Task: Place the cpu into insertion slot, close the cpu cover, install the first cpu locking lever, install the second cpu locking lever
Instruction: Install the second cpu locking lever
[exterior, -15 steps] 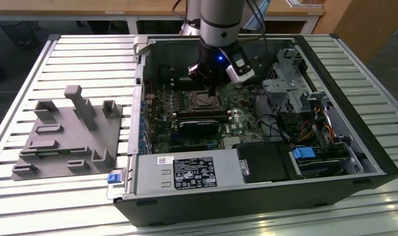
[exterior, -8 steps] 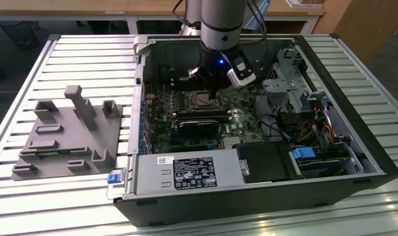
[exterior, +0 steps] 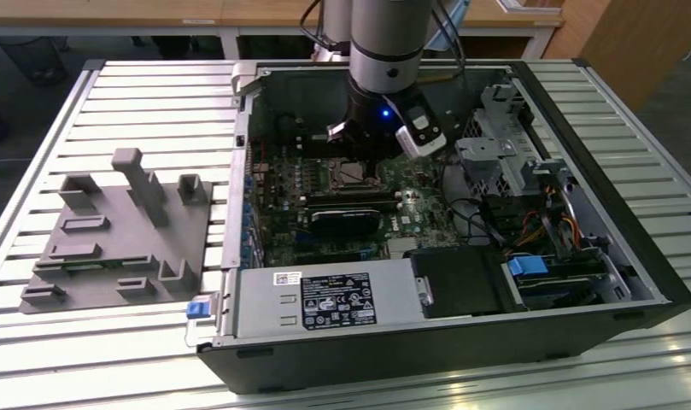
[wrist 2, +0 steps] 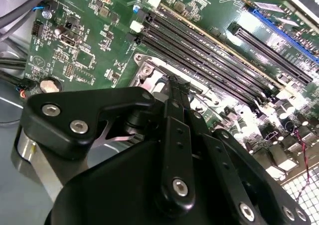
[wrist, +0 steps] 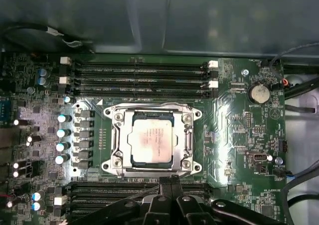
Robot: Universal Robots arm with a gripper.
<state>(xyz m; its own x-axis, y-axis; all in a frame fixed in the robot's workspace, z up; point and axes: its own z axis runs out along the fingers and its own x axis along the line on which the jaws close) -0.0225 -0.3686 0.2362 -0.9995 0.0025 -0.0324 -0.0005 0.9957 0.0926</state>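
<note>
Gripper [wrist: 167,185] fingers are pressing together, pinching nothing, hovering at the socket's edge beside the memory slots [wrist: 139,75]; the cpu [wrist: 149,140] is lying seated in the socket, the cpu cover [wrist: 152,108] is framing it, closed; whether both levers are latching, I cannot tell.

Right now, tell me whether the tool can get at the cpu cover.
Probably yes. The tool hangs just beside the socket, and the cpu cover lies flat over the cpu with nothing above it; the memory slots sit alongside.
</note>
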